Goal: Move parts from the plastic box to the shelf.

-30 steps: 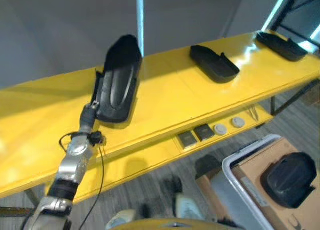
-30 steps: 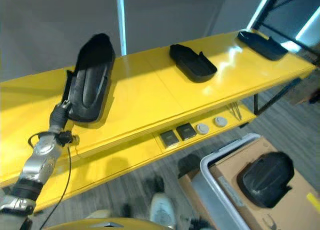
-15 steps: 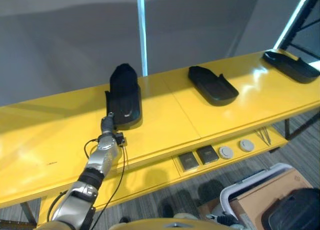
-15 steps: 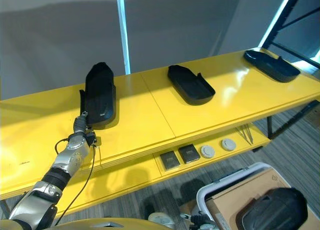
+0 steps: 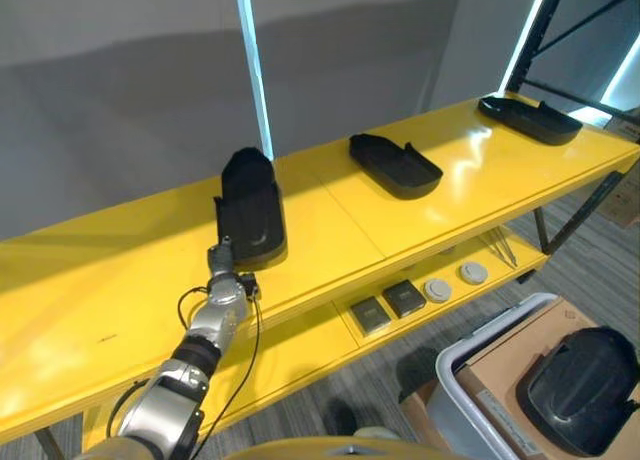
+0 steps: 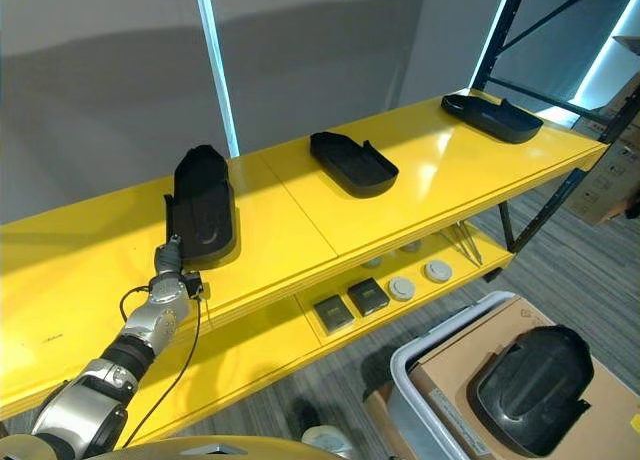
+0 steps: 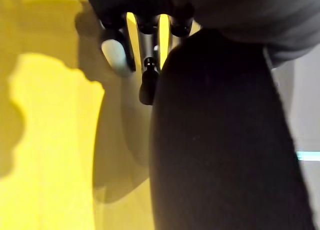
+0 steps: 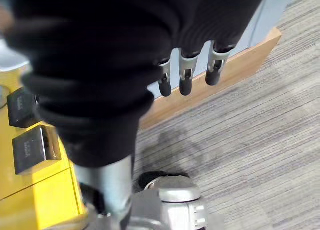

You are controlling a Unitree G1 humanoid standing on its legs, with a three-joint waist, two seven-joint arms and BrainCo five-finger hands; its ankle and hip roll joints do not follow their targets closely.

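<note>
A black moulded part (image 5: 250, 211) is set on the yellow shelf (image 5: 330, 205), the left hand (image 5: 218, 257) at its near end.

From the head views the left arm is seen stretched up to the shelf's front edge, the hand just below the part; whether its fingers grip or merely touch cannot be told there. In the left wrist view the fingers (image 7: 149, 80) are seen curled closed at the edge of the part's smooth dark side (image 7: 225, 140). Two more black parts (image 5: 394, 163) (image 5: 527, 118) lie further along the shelf to the right. Another part (image 6: 530, 388) is seen in the plastic box (image 6: 420, 380), below the shelf. The right hand (image 8: 187, 72) is shown in its wrist view with fingers relaxed, holding nothing, over the grey carpet (image 8: 240, 140).
</note>
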